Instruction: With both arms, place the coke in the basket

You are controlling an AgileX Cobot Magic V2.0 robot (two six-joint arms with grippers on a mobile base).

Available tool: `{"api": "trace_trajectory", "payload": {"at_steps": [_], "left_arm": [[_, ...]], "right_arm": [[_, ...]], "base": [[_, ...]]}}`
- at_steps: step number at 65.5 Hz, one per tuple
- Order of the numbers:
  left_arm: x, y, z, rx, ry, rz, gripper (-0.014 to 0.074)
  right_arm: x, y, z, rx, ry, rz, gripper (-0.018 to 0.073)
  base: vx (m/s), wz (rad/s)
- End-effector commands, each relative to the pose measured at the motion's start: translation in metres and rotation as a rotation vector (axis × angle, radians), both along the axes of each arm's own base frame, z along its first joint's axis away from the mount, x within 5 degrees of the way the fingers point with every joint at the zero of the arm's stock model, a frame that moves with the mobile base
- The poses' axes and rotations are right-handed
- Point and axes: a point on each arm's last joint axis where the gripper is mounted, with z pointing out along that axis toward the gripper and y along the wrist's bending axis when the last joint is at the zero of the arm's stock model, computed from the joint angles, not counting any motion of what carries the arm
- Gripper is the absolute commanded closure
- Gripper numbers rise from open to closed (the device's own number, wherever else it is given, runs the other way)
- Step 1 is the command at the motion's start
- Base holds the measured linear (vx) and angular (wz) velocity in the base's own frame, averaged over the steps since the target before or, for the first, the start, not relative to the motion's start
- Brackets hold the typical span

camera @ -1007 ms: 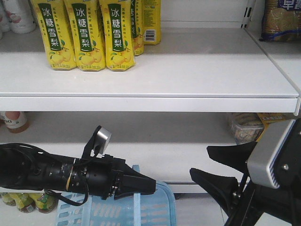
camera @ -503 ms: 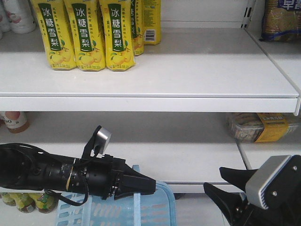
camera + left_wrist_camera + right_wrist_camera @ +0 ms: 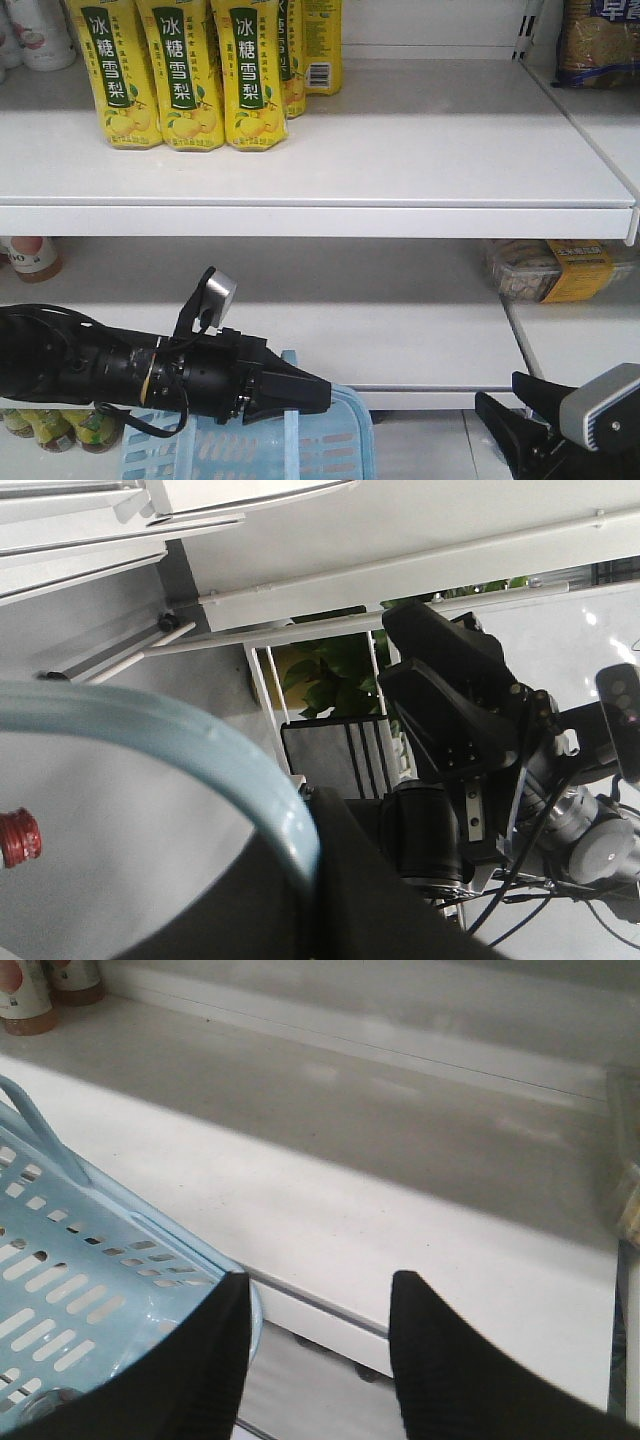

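The basket handle (image 3: 200, 755) is pinched by the left gripper (image 3: 310, 395). The right gripper (image 3: 318, 1345) is held spread, the basket (image 3: 70, 1300) just left of it. A red cap (image 3: 18, 838) is seen below the handle.

Setting: shop aisle, grocery type. White tiered shelves (image 3: 400, 150) with a slotted upright at the corner. Stock faced in rows: yellow pear-drink cartons (image 3: 180, 75) with printed labels and a barcode, a boxed snack pack (image 3: 545, 270) on the lower shelf, small bottles (image 3: 60, 428) at bottom left. Light blue shopping basket (image 3: 335, 440) below.
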Motion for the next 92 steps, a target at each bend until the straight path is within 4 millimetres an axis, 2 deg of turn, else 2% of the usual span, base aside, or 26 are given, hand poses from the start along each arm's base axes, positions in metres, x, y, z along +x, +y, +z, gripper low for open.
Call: {"api": "trace_trajectory", "payload": {"at_steps": [1, 15, 92], "left_arm": [[-0.0080, -0.0039, 0.0400, -0.276, -0.020, -0.093, 0.0603], [-0.0080, -0.0039, 0.0400, -0.276, -0.020, -0.093, 0.0603], [-0.0080, -0.0039, 0.0400, -0.276, -0.020, -0.093, 0.0603]], "right_arm": [[0.0056, -0.0012, 0.0130, 0.014, -0.084, -0.033, 0.0307], [0.0052, -0.0008, 0.0123, 0.013, -0.076, -0.028, 0.0575], [0.0037, 0.0006, 0.0100, 0.011, -0.048, -0.009, 0.0568]], "base": [[0.00, 0.00], [0.00, 0.00], [0.00, 0.00]]}}
